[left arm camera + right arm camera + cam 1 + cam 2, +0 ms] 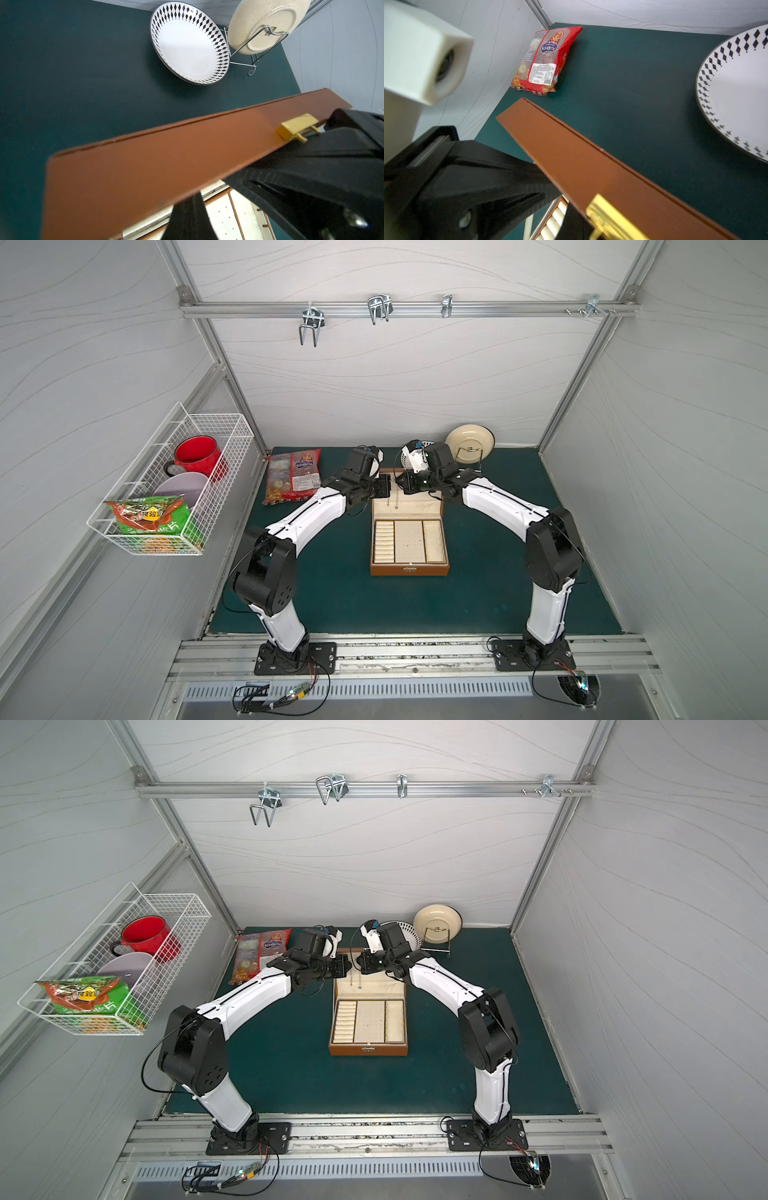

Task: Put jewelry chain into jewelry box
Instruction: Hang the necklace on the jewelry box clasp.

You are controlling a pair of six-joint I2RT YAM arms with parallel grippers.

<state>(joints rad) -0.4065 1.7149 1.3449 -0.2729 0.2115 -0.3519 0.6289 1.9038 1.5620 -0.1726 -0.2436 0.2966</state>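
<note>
The brown jewelry box (409, 570) (368, 1050) stands open mid-mat, its lid (166, 155) (591, 166) upright and the cream tray showing. Two thin silvery strands of the jewelry chain (389, 499) (353, 979) hang down the lid's lining. My left gripper (390, 486) (187, 216) and right gripper (398, 483) (573, 222) meet tip to tip at the lid's top edge, just above those strands. Both are shut, with their fingers on the lining side of the lid. The lid edge hides whether either one pinches the chain.
A red snack packet (293, 481) lies left of the box. A diamond-patterned plate (187, 41) and a cream plate (469, 443) on a wire stand sit behind it at the right. A wire basket (166, 489) with a red mug hangs on the left wall.
</note>
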